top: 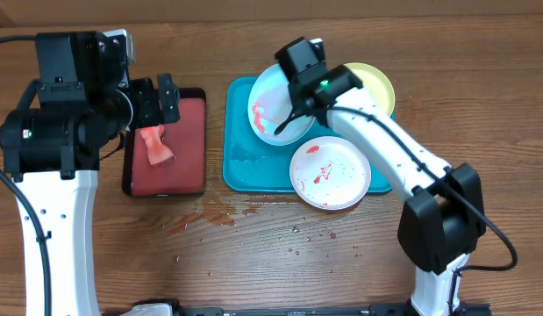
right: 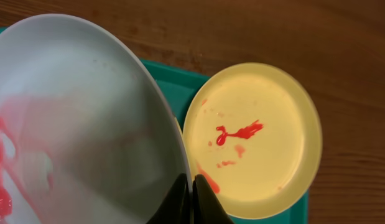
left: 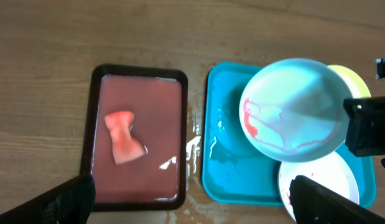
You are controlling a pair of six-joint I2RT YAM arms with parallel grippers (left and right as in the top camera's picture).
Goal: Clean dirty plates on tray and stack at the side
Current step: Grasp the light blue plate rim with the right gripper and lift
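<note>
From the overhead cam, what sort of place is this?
Probably a lab bench staged for dishwashing, not a real kitchen: bare wooden table, teal tray of sauce-smeared plates, small red tray holding a sponge, two robot arms.

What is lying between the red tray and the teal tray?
Only a narrow, partly wet strip of table separates the red tray from the teal tray; the left wrist view shows it.

Robot lab bench: wooden table (top: 253,272)

No readable text, label, brand, number or sign shows in any view.
</note>
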